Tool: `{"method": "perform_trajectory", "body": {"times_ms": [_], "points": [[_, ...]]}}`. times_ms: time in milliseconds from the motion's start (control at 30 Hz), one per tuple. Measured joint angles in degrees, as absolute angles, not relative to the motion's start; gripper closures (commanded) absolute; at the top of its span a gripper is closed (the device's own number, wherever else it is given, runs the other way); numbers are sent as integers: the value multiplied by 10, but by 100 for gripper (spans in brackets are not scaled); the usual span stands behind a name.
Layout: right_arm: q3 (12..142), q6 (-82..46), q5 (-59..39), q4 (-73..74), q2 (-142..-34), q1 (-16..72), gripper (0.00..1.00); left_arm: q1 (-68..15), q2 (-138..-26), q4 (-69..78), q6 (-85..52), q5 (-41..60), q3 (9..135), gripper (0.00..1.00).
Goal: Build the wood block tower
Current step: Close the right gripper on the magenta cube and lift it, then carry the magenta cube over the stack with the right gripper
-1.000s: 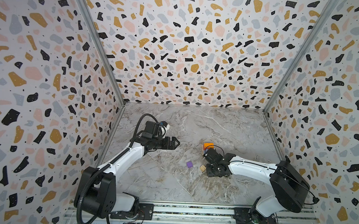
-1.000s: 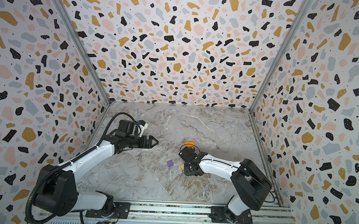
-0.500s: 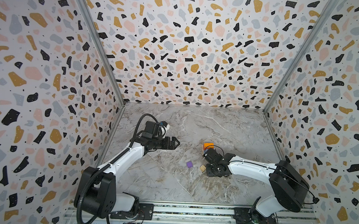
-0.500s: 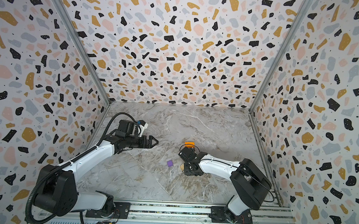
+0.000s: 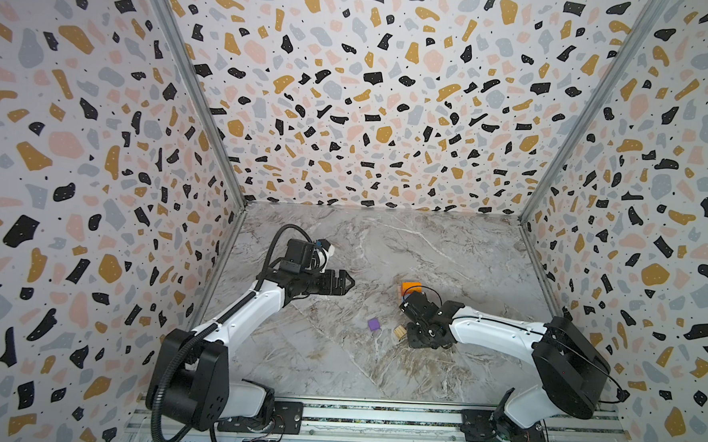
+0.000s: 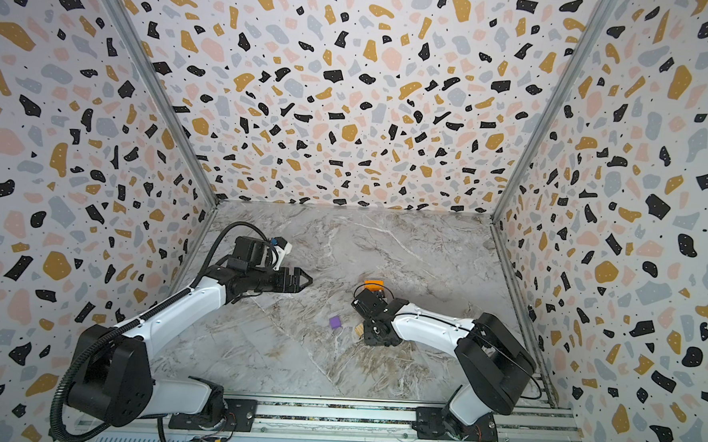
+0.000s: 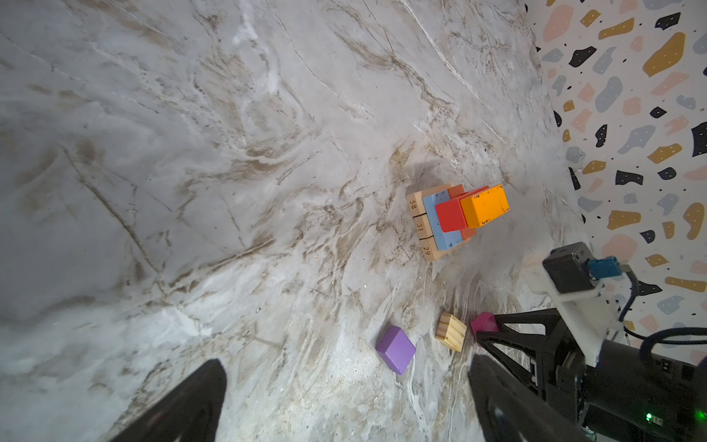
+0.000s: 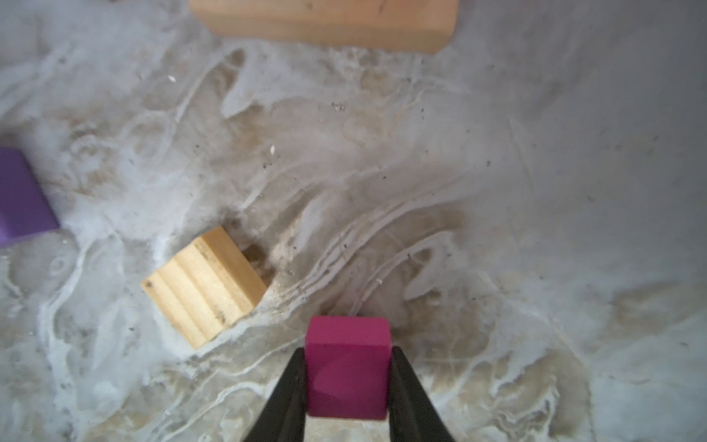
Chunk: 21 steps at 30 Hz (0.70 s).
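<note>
Two grippers in view over a grey marbled table (image 5: 384, 240). Left gripper (image 5: 346, 281) hovers toward the left edge, jaws spread wide, holding nothing. Small purple wooden cube (image 5: 373, 324) lies loose near table centre, a bit toward the front edge. Small natural tan wooden cube (image 5: 399, 332) sits just right of it, apart, not touching. Right gripper (image 8: 348, 356) is just beside the tan cube, jaws clamped on a small magenta wooden cube (image 8: 346, 382), one finger on each side face. That cube is low at the table; cannot tell if it is lifted. Part-built wood block tower (image 7: 459, 218) stands behind the right gripper, slightly right of centre, well apart from the left gripper. From the bottom: tan oblong blocks (image 7: 419, 225) as base, light blue block (image 7: 443, 237), red block (image 7: 451, 216), orange oblong block (image 5: 410, 288) on top. Loose cubes are near the tower, not touching it.
</note>
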State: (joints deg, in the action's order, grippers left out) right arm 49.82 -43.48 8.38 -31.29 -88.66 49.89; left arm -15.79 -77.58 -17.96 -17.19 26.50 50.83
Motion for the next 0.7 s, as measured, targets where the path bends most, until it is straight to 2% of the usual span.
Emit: {"method": "perform_trajectory", "body": {"times_ms": [700], "points": [[653,-370,95,-397,-878,427,70,-158,-776,-180,-172,265,508,0]]}}
